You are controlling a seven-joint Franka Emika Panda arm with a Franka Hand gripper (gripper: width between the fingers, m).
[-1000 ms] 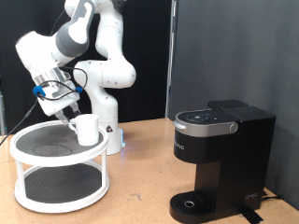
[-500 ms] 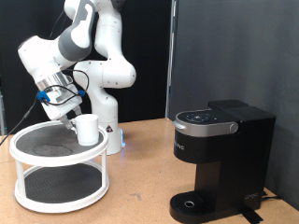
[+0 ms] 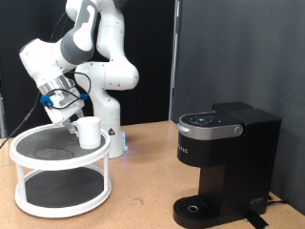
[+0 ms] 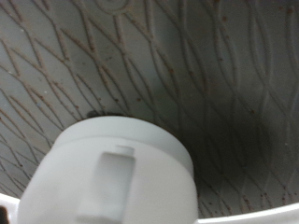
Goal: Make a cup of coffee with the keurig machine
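Note:
The small white cup [image 3: 89, 131] stands upright on the top tier of the white round stand [image 3: 38, 196], near the edge on the exterior view's right. My gripper [image 3: 69, 116] hangs just above and to the left of the cup, very close to it. Its fingers are wide open. In the wrist view the cup [image 4: 112, 177] fills the near part of the picture with its handle facing the camera, and no fingers show. The black keurig machine [image 3: 224, 167] stands at the exterior view's right with its lid down, far from the gripper.
The stand's grey mesh top [image 4: 187, 65] lies around the cup. The robot's white base [image 3: 112, 134] stands right behind the stand. Bare wooden table [image 3: 143, 196] lies between the stand and the coffee maker. A black curtain hangs behind.
The arm has shifted slightly to the exterior view's right, bringing the gripper a little closer to the cup. The cup and the machine have not moved.

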